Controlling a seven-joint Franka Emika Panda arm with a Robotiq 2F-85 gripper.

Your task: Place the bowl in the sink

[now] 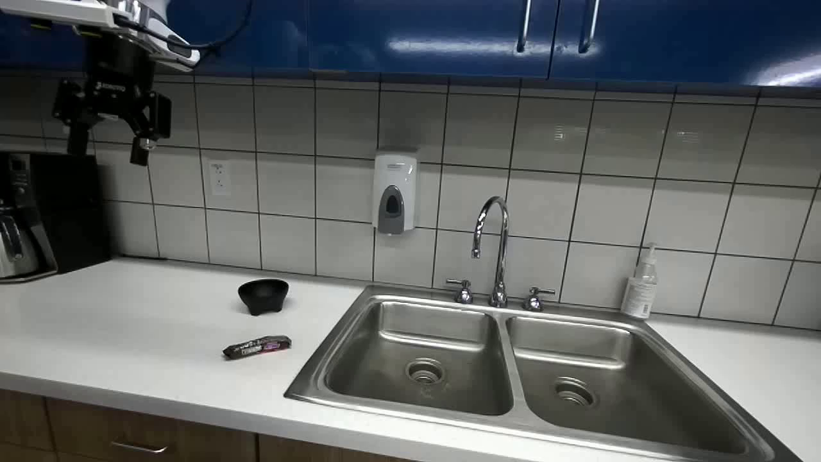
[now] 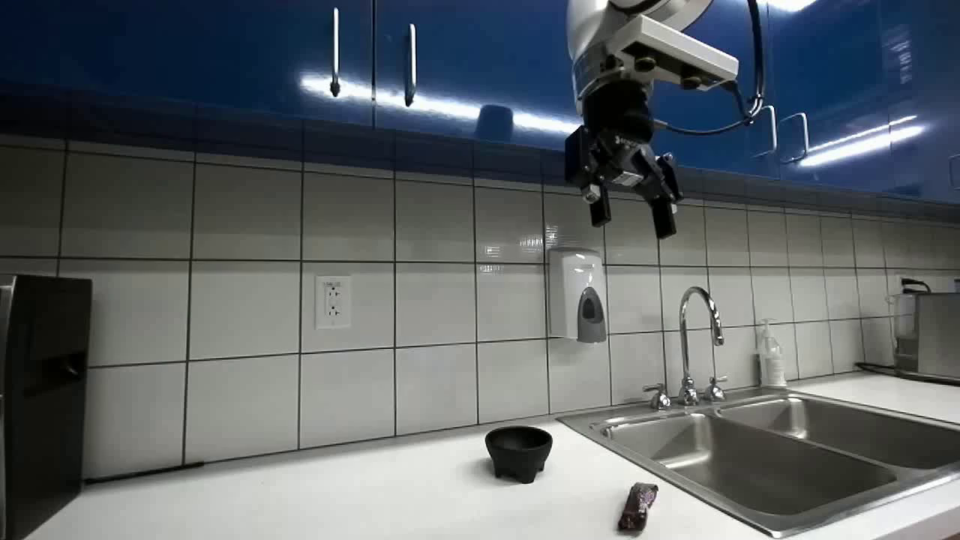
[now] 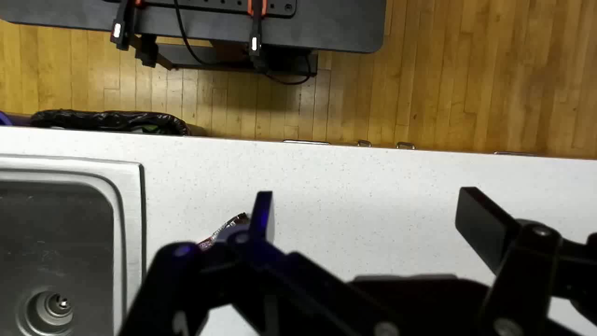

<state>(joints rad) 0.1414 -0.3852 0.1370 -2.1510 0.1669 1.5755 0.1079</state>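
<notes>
Black bowl [image 1: 263, 297] stands near the sink [image 1: 442, 330], gripper [image 1: 108, 154] hanging higher, 2 jaws apart.

The arm [image 2: 589, 30] is white and smoothly rounded, with a boxy off-white bracket [image 2: 679, 49] carrying two round dark fittings [image 2: 645, 63]. A black cable [image 2: 757, 56] loops on its right side. The gripper [image 2: 632, 223] is black and angular, marked with small pale lettering [image 1: 110, 86]; its fingers [image 2: 664, 219] have blunt rectangular ends, and round grey screw heads [image 3: 541, 230] show in the wrist view.
</notes>
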